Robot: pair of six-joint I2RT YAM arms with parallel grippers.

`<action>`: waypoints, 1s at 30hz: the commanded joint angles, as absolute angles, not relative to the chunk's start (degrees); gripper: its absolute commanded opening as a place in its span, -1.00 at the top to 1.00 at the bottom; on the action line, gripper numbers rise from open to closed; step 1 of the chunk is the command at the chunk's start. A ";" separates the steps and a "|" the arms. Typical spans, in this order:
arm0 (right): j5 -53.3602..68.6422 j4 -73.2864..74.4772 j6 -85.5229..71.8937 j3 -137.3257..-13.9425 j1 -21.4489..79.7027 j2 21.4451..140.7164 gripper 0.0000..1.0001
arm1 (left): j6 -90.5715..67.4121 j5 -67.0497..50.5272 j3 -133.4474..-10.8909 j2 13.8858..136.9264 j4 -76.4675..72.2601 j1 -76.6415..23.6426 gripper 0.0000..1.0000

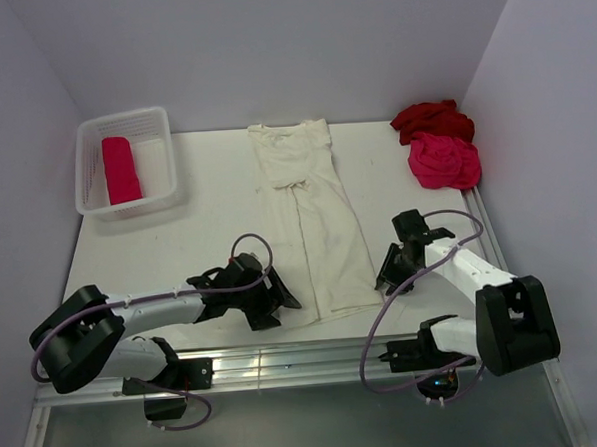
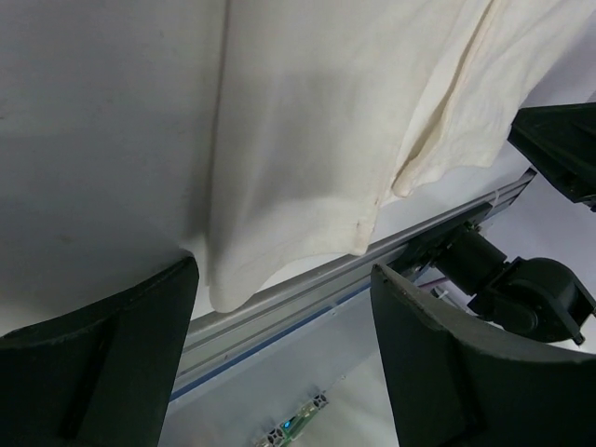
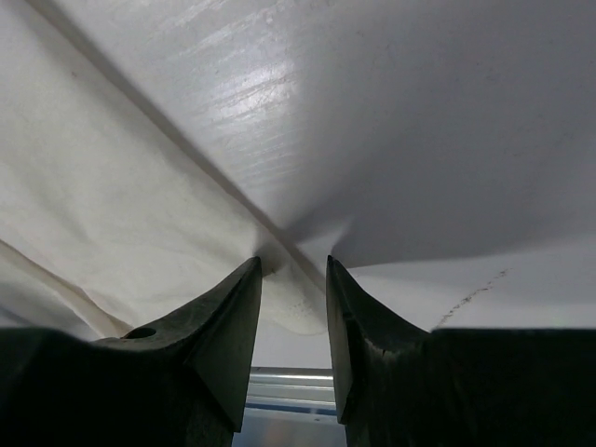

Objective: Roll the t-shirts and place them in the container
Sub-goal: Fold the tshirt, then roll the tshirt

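In the right wrist view the right claw (image 3: 293,268) is standing with narrowed jaws astride a creased hem corner of the cream-white t-shirt (image 3: 112,214). Whether it is actually pinching the cloth is hard to make out, and from above its tips are reading only as a small dark shape. The left claw (image 2: 284,289) is gaping wide, released, with the shirt's other near corner lying just ahead between its fingers. Only the top view is showing the dark red t-shirt (image 1: 431,119) and hot pink t-shirt (image 1: 443,162) far beyond the right claw, the rolled pink-red t-shirt (image 1: 120,170) lying in a white basket (image 1: 125,115) far beyond the left one, and the white table (image 1: 218,208) being boxed in by pale lilac walls (image 1: 269,45).
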State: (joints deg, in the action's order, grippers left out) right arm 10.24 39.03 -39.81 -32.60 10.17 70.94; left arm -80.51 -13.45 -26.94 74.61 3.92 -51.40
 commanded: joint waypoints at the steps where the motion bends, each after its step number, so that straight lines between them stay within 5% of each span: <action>1: 8.35 40.43 -41.66 -31.56 11.16 66.80 0.17 | -82.18 -13.01 -27.42 76.46 0.62 -53.25 -0.61; 18: 10.19 38.41 -43.24 -26.02 14.06 63.01 0.21 | -87.62 -11.78 -23.82 78.05 -3.96 -57.57 -0.25; 21: 10.02 38.49 -43.33 -26.28 14.15 63.37 0.72 | -88.06 -11.78 -22.85 77.08 -3.52 -57.57 0.03; 24: 9.49 39.81 -43.50 -27.42 14.24 63.02 0.96 | -87.46 -11.43 -23.03 76.55 -2.64 -57.57 0.41; 27: 10.11 41.30 -43.86 -28.21 14.24 62.58 1.00 | -86.40 -11.16 -24.25 76.55 -0.54 -57.57 0.95; 30: 10.02 43.06 -44.21 -28.48 14.94 62.93 1.00 | -84.91 -11.43 -26.27 77.69 1.93 -57.57 0.99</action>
State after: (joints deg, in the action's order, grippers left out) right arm 10.76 39.62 -43.64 -27.03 14.00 63.13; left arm -86.67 -12.56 -23.90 77.82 -1.26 -57.21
